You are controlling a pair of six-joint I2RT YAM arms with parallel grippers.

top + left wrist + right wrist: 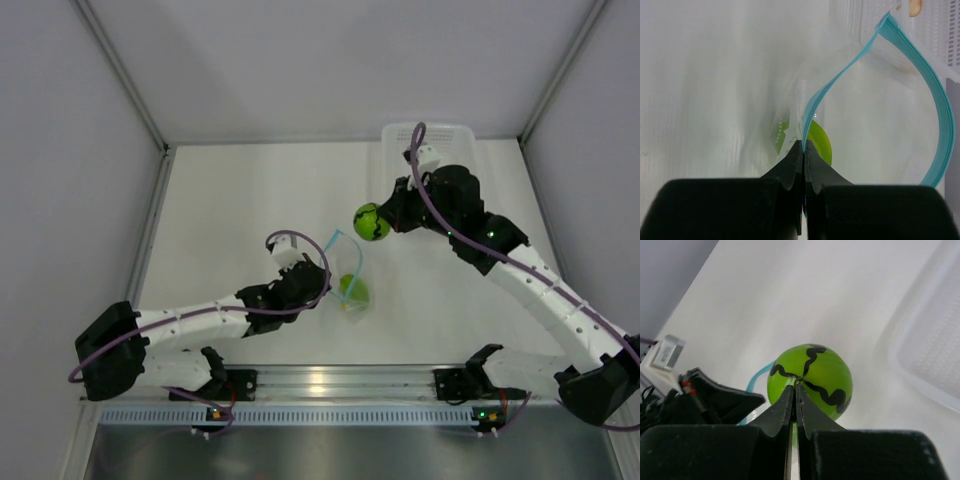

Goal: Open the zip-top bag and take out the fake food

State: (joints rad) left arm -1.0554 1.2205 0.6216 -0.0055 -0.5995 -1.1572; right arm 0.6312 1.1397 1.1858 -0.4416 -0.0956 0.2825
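Starting at the left, we see the left gripper [803,146] with its two black fingers pressed together on one lip of the zip-top bag [347,270], at the point where the light blue zip strip [940,116] runs down into the pinch. The left wrist view shows the strip spread into a wide loop, so the bag's mouth is open. The lime-green oval [822,144] sits inside the clear plastic just beyond the fingertips. From above, we find the bag held up by its lip over the white table [240,190] near its middle, with the oval at the near end and the open mouth facing the far side.

Moving right, the right gripper [796,384] has its fingers closed tight, their tips meeting on the surface of the green ball [812,374], which carries a dark zigzag line. In the overhead view the ball is outside the bag, between the bag's mouth and the white basket [452,134] at the far right corner. We cannot tell its height above the table from there.

Only the left wrist camera shows a small peach piece [914,7] inside the basket. Only the right wrist camera shows the exact spot on the ball where the fingertips grip, with a bit of blue strip peeking out behind it.
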